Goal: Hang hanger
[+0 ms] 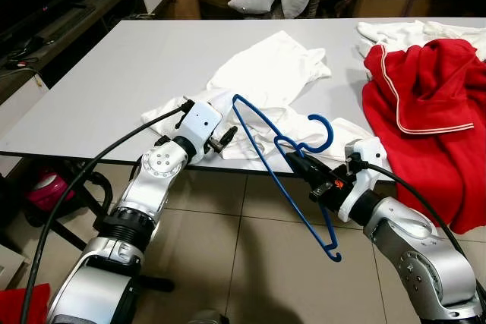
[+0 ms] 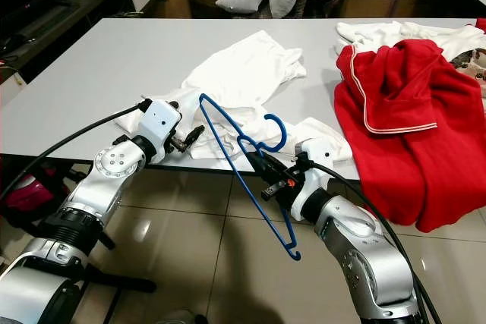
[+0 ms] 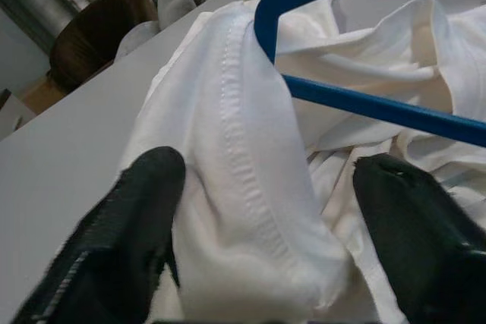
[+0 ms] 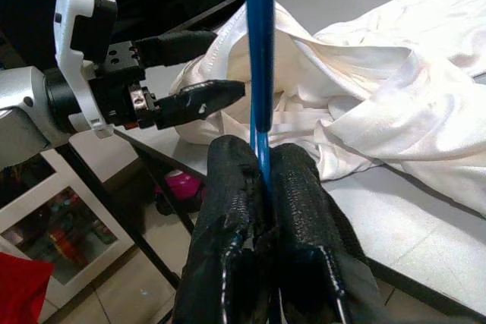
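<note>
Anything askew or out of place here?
Yes. The hanger, clamped in the right pincer, tilts steeply, half past the table edge. The red top droops over that edge, and the white shirt lies crumpled.

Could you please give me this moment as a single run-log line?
right end effector: shut on blue hanger | left end effector: open at white shirt | hanger tip near collar | not yet hung

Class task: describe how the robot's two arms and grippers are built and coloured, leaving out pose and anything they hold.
Both arms are silver metal with rounded joints and black collars. Each wrist carries a white camera block, and a thick black cable runs along each arm. The left gripper and right gripper each have two long black fingers.
</note>
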### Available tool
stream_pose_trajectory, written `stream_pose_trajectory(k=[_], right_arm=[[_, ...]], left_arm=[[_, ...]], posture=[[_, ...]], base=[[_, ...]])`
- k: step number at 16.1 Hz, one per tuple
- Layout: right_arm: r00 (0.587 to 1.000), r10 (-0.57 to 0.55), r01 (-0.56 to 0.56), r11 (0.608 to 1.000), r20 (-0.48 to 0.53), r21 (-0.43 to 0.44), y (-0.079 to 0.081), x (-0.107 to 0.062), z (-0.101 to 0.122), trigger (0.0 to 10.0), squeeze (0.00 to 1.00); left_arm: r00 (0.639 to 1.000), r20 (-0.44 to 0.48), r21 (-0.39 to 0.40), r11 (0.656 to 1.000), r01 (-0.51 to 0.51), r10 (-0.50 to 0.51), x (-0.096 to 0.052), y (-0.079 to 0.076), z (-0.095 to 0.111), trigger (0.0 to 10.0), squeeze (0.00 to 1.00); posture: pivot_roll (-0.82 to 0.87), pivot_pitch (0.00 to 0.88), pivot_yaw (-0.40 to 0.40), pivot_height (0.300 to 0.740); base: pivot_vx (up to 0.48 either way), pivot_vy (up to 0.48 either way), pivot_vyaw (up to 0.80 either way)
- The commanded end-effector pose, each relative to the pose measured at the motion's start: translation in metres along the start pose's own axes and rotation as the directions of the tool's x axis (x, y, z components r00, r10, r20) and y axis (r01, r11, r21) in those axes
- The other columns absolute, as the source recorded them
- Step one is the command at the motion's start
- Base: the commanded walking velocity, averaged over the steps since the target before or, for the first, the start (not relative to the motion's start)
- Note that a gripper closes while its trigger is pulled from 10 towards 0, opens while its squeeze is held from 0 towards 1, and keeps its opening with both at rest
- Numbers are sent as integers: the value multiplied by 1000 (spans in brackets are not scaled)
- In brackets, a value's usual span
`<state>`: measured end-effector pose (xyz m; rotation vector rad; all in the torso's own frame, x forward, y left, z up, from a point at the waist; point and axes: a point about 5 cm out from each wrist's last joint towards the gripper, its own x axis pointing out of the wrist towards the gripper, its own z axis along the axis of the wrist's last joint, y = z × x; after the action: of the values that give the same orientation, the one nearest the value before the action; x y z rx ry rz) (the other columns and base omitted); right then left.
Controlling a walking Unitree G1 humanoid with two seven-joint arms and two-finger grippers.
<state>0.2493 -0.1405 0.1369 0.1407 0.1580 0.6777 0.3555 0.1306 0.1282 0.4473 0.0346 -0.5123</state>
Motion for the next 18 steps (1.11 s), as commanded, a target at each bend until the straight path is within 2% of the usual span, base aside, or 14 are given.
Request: stream_pose_trajectory(k=[1,8,18], right_arm=[[1000,11,-11,1000,20,-20,3,0,4,10000,0],[999,17,-17,1000,27,-23,3,3,6,10000,0],[999,14,-14,1000,29,-25,2,3,7,10000,0]], left_arm=[[1000,10,12,1000,-8,8,2,2,4,0,0],[1000,-12,10,1000,-19,19,2,6,-1,0,0],[1000,11,-14,1000,-6,6,3,8,4,0,0]], posture=[[30,0,126,740],[35,0,121,740],[35,0,125,740]], base=[[0,0,0],[0,0,0],[0,0,0]])
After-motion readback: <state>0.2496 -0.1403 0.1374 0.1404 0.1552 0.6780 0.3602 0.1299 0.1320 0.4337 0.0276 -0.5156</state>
